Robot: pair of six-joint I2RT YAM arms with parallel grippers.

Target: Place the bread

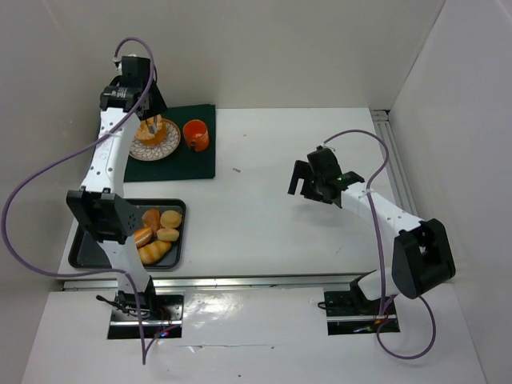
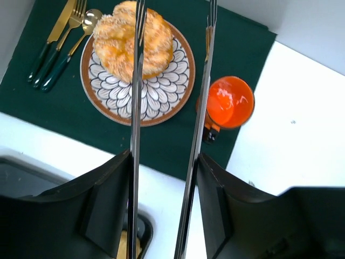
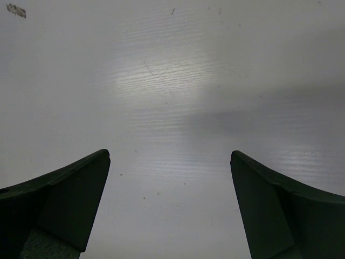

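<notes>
No legible text or labels, one small dark mark [image 3: 15, 10] on the white table [image 3: 172, 81], unreadable

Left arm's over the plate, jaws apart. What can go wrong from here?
1. The round golden ridged bun lies off-centre on the patterned plate, near its rim; one finger of the left gripper crosses it in the wrist view, so a sloppy descent might drag it off.
2. The other finger stands high, clear of the orange cup; a sideways move lower down could knock it.

Bright, even overhead light. Soft glare patch on the table [image 3: 161, 75] ahead of the right tool [image 3: 170, 155], with a grey shadow band right of the patch. Specular spots on the orange cup [image 2: 229, 102].
</notes>
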